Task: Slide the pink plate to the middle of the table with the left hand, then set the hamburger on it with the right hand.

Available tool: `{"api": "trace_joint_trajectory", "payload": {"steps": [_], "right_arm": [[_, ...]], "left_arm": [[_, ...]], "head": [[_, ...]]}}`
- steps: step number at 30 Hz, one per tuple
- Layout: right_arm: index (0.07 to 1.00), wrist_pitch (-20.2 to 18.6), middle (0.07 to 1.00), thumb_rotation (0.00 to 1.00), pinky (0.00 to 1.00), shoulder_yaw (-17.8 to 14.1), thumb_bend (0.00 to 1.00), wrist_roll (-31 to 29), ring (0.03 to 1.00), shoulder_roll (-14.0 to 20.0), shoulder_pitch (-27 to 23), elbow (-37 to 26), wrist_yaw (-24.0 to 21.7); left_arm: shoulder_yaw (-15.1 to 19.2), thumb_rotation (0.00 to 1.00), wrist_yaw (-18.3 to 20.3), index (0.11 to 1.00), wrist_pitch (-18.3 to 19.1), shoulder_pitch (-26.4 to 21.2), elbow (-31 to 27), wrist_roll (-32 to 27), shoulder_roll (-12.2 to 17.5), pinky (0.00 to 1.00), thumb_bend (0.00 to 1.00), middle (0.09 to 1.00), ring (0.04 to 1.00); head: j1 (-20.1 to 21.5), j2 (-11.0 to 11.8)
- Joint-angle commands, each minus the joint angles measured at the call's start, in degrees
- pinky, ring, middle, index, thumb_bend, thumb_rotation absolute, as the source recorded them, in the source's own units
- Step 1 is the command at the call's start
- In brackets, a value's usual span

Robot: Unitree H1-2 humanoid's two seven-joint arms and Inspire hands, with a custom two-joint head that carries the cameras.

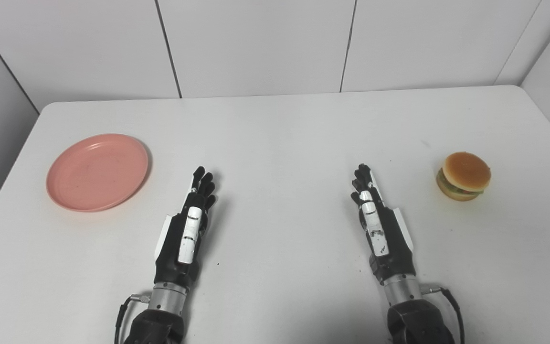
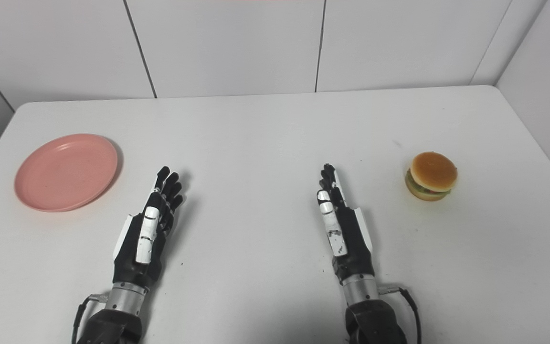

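Since neither step looks started, both the left hand (image 1: 190, 224) and right hand (image 1: 379, 223) are lying extended, fingers straight and holding nothing, while the pink plate (image 1: 97, 172) is sitting far left and the hamburger (image 1: 463, 176) far right on the table (image 1: 280, 138).

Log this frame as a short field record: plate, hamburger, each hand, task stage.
pink plate: far left of the table, bare, untouched
hamburger: far right, upright, on the table
left hand: open, fingers extended, right of the plate, holding nothing
right hand: open, left of the hamburger, holding nothing
task stage: not begun
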State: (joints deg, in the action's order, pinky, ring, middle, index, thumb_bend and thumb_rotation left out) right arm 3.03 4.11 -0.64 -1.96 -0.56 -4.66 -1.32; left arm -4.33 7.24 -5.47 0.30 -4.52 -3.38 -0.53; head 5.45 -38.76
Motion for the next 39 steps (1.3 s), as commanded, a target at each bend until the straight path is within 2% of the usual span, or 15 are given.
{"api": "trace_joint_trajectory", "payload": {"steps": [1, 6, 12, 19, 21, 24, 25, 26, 27, 28, 31, 32, 35, 39], "right_arm": [[1.0, 3.2, 1.0, 0.96, 1.0, -0.5, 0.63, 0.4, 1.0, 0.5, 1.2, 2.4, 0.0], [1.0, 2.8, 1.0, 1.0, 1.0, -0.2, 0.62, 3.8, 1.0, 0.7, 1.2, 1.9, 1.7], [1.0, 3.1, 1.0, 1.0, 1.0, -0.5, 0.62, 1.5, 1.0, 1.0, 0.9, 2.1, 0.4], [1.0, 6.0, 1.0, 1.0, 1.0, -0.6, 0.6, 2.6, 1.0, 1.3, 0.5, 4.1, 1.1], [1.0, 6.5, 1.0, 1.0, 1.0, -0.8, 0.59, 2.1, 1.0, 1.4, 0.4, 5.0, 0.9], [1.0, 7.7, 1.0, 0.99, 1.0, -1.3, 0.57, -0.1, 1.0, 1.6, 0.3, 6.1, 0.0], [1.0, 7.9, 1.0, 1.0, 1.0, -1.5, 0.55, -0.7, 1.0, 1.8, 0.4, 6.1, -0.3], [1.0, 8.0, 1.0, 1.0, 1.0, -1.6, 0.54, -1.1, 1.0, 2.0, 0.5, 6.1, -0.6], [1.0, 8.0, 1.0, 1.0, 1.0, -1.6, 0.54, -1.3, 1.0, 2.5, 0.7, 6.1, -0.9], [1.0, 8.5, 1.0, 0.99, 1.0, -1.6, 0.56, -2.1, 1.0, 3.0, 0.8, 6.5, -1.6], [1.0, 11.2, 1.0, 0.98, 1.0, -2.3, 0.55, -4.5, 1.0, 4.1, 0.6, 8.4, -3.2], [1.0, 12.3, 1.0, 0.99, 1.0, -2.6, 0.52, -4.5, 1.0, 4.3, 0.4, 9.1, -3.2], [1.0, 14.3, 1.0, 1.0, 1.0, -3.5, 0.52, -5.7, 1.0, 4.8, -0.1, 11.4, -3.8], [1.0, 16.4, 1.0, 0.99, 1.0, -4.0, 0.58, -6.6, 1.0, 5.9, -0.9, 14.1, -4.9]], "left_arm": [[-0.4, 1.0, 0.5, 1.0, -0.1, 2.6, 1.8, -0.2, 0.4, 1.0, 0.6, 1.0, 1.0], [-0.9, 1.0, 0.5, 1.0, 1.0, 2.4, 1.2, 0.4, 1.1, 1.0, 0.6, 1.0, 1.0], [-0.9, 1.0, 0.2, 1.0, 0.2, 2.2, 1.7, 0.3, 0.8, 1.0, 0.59, 1.0, 1.0], [-0.8, 1.0, -0.3, 1.0, -0.1, 2.0, 2.8, 0.9, 0.6, 1.0, 0.59, 1.0, 1.0], [-0.7, 1.0, -0.6, 1.0, -0.7, 1.9, 3.8, 0.8, 0.1, 1.0, 0.58, 1.0, 1.0], [-0.4, 1.0, -1.4, 1.0, -2.7, 1.4, 6.2, 1.5, -0.6, 1.0, 0.58, 1.0, 1.0], [-0.5, 1.0, -1.8, 1.0, -3.5, 1.3, 6.7, 2.0, -0.9, 1.0, 0.59, 1.0, 1.0], [-0.6, 1.0, -2.2, 1.0, -4.0, 1.2, 7.0, 2.5, -1.1, 1.0, 0.59, 1.0, 1.0], [-0.8, 1.0, -2.6, 1.0, -4.6, 1.3, 7.1, 3.2, -1.5, 1.0, 0.61, 1.0, 1.0], [-1.2, 1.0, -3.1, 1.0, -5.2, 1.3, 7.0, 4.2, -1.6, 1.0, 0.61, 1.0, 1.0], [-1.9, 1.0, -4.3, 1.0, -6.5, 0.7, 7.2, 6.4, -2.4, 1.0, 0.66, 1.0, 1.0], [-1.9, 1.0, -4.7, 1.0, -7.0, 0.5, 7.5, 6.8, -2.7, 1.0, 0.66, 1.0, 1.0], [-2.3, 1.0, -4.4, 1.0, -7.4, -0.5, 7.9, 6.3, -3.3, 1.0, 0.66, 1.0, 1.0], [-2.9, 1.0, -5.1, 1.0, -7.7, -1.0, 9.1, 8.3, -3.5, 1.0, 0.62, 1.0, 1.0]], "head": [[0.1, -0.2], [-0.2, 0.0], [-1.3, -0.3], [-2.2, 0.1], [-3.5, 0.4], [-6.5, 2.2], [-9.7, 3.0], [-9.7, 3.0], [-13.1, 3.4], [-14.1, 3.9], [-18.1, 5.5], [-18.3, 5.6], [-20.6, 6.8], [-21.9, 7.9]]}}
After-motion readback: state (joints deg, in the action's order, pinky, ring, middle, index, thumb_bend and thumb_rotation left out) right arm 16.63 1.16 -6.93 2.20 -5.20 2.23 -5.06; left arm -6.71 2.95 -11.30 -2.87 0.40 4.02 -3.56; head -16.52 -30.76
